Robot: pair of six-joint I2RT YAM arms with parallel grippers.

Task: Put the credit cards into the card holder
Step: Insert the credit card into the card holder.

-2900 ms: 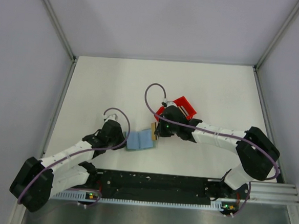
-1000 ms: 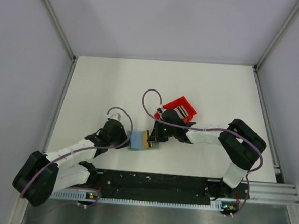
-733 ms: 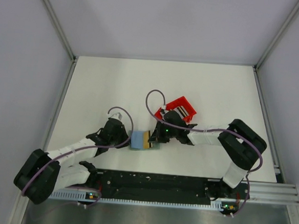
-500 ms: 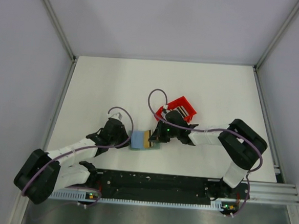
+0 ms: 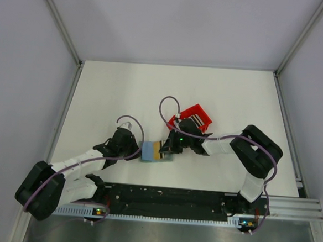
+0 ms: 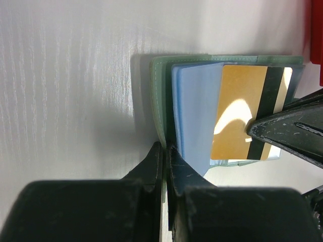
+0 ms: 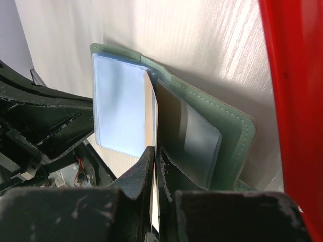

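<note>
Left fingers (image 6: 149, 169) pinch the card holder's (image 6: 159, 96) edge; right fingers (image 7: 137, 177) pinch a gold card (image 6: 237, 111), hiding its corner.

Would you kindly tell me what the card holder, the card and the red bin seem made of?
The card holder: probably faux leather, matte grey-green, stitched along the edge; its inner sleeves look like soft, glossy blue plastic. The card: stiff plastic, gold-brown, dark stripe, catching glare. The red bin: likely hard, smooth plastic.

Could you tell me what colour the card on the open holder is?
The card is gold-brown with a black stripe; clearest in the left wrist view.
</note>
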